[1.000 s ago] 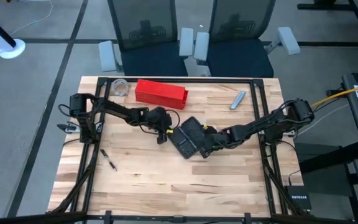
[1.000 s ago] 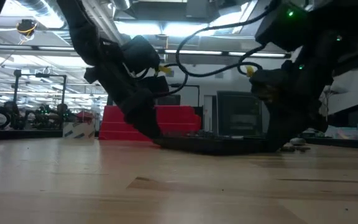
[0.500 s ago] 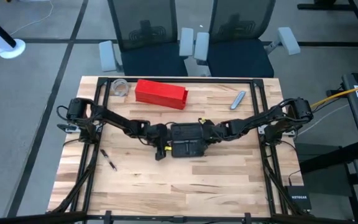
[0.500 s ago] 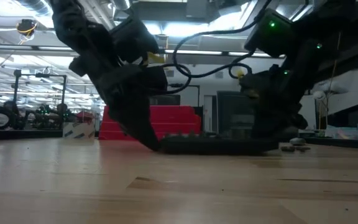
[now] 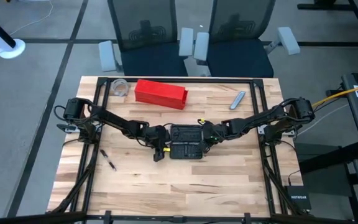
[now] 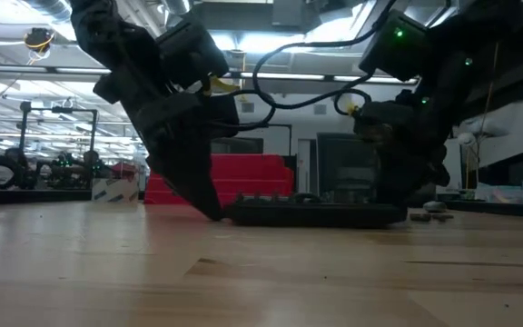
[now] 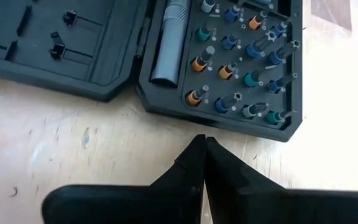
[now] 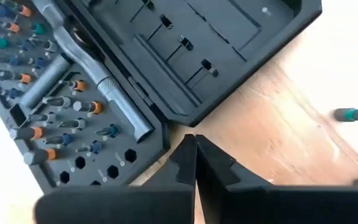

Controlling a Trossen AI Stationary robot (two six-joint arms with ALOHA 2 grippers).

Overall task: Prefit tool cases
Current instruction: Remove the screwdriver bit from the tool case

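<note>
Lying open and flat near the middle of the counter (image 5: 166, 186), the black tool case (image 5: 186, 141) shows both hinged halves face up, which leaves its insides exposed for fitting. One half holds rows of coloured bits (image 7: 241, 59) in their sockets beside a grey driver handle (image 7: 168, 43); the other half (image 8: 210, 50) is a bare moulded lid. The left gripper (image 5: 161, 138) sits at the case's left edge and the right gripper (image 5: 209, 134) at its right edge, each with fingers pressed together and holding nothing. Bracketing the case from both sides this way looks meant to square it up and keep it from sliding, with closed tips acting as pushers instead of clamps. In each wrist view the tips point at the case's edge with a sliver of wood between. A loose bit (image 8: 355, 114) lies on the wood apart from the case, perhaps still to be seated. The red box (image 5: 161, 93) rests at the far side, uninvolved
</note>
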